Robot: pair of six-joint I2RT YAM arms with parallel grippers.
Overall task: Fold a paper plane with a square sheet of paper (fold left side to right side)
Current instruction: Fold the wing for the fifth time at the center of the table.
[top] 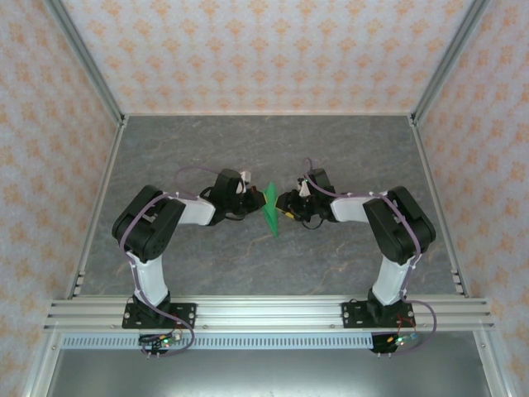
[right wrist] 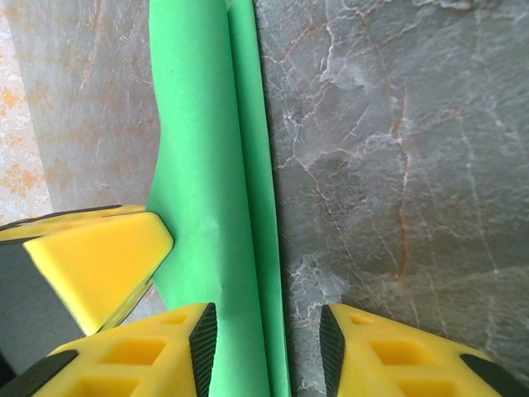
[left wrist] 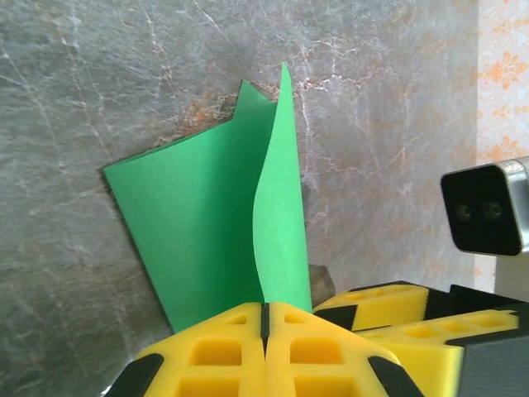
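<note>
Looking from the top, left gripper [top: 253, 202] and right gripper [top: 287, 209] flanked the paper [top: 271, 212] closely. Left wrist: pads [left wrist: 223, 351] pressed tight on the paper's lifted flap, likely to carry that side across for the fold. Right wrist: jaws stood apart, straddling the paper, one pad [right wrist: 201, 341] just beside it, nothing squeezed, probably steadying.

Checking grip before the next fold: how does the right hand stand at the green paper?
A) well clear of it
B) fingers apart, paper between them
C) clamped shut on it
B: the right hand has its fingers apart, the green paper running between them.
</note>
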